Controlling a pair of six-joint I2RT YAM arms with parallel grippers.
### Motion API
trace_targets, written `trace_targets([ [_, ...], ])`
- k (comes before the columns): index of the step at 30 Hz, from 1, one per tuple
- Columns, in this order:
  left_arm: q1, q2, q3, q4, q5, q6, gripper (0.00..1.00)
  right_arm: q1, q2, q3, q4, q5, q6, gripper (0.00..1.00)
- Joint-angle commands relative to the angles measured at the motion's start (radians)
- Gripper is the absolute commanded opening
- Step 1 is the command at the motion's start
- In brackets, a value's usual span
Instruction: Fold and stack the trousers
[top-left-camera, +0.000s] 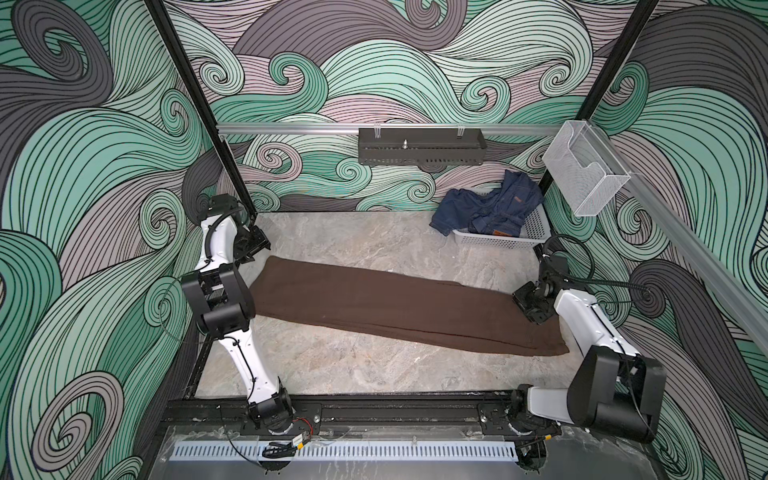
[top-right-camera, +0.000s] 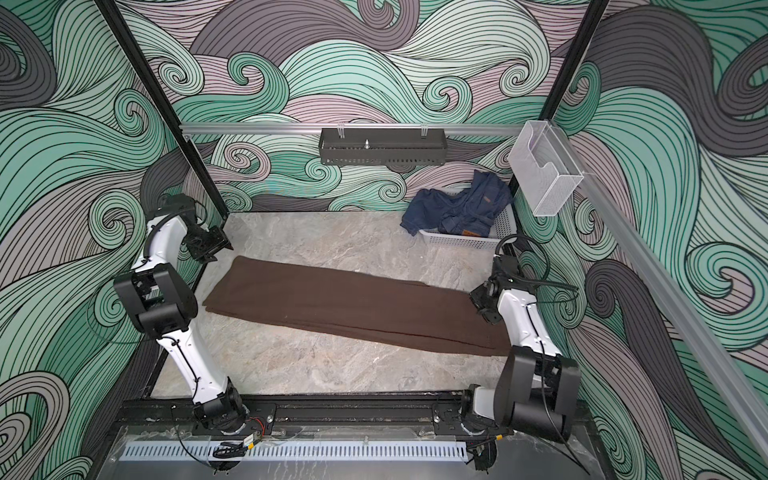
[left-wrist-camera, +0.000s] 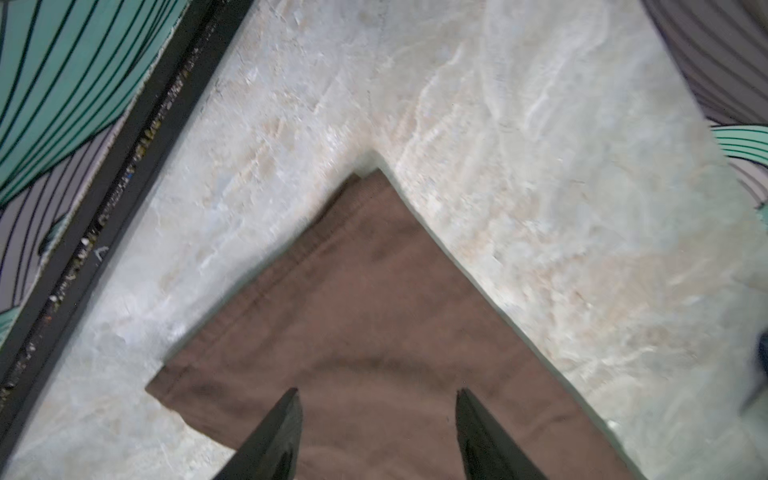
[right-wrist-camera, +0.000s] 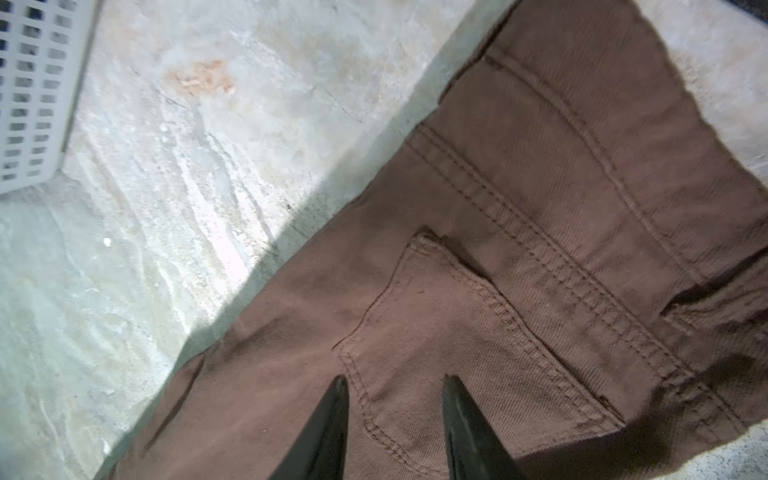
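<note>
The trousers (top-left-camera: 395, 303) are showing plain dark brown, with matching brown stitching. The table (top-left-camera: 353, 245) is showing pale grey marble veined with beige. The walls (top-left-camera: 374, 62) are swirling in mint, mauve and charcoal waves lined in black. The denim (top-left-camera: 486, 208) is showing dark blue with tan patches, the basket (top-left-camera: 494, 240) a white lattice.

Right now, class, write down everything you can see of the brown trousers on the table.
The trousers are plain dark brown, in soft matte twill-like fabric. They lie flat on the marbled table, folded lengthwise, one leg over the other, stretched from left to right in both top views. The hemmed leg ends point left; the waist end, with a stitched patch pocket, lies right. The left gripper and right gripper stand open over the ends, holding nothing.
</note>
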Motion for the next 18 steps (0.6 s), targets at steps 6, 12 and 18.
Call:
trace_targets([
  [6,0.002,0.022,-0.326,0.1,0.152,-0.104,0.54,-0.002,0.124,-0.053,-0.005,0.006,0.011,0.4],
  [12,0.001,0.112,-0.322,0.124,0.117,-0.167,0.51,-0.003,0.23,-0.021,0.038,0.005,0.038,0.4],
  [18,-0.004,0.191,-0.243,0.113,0.123,-0.188,0.51,-0.006,0.362,0.1,0.043,0.002,0.063,0.39],
])
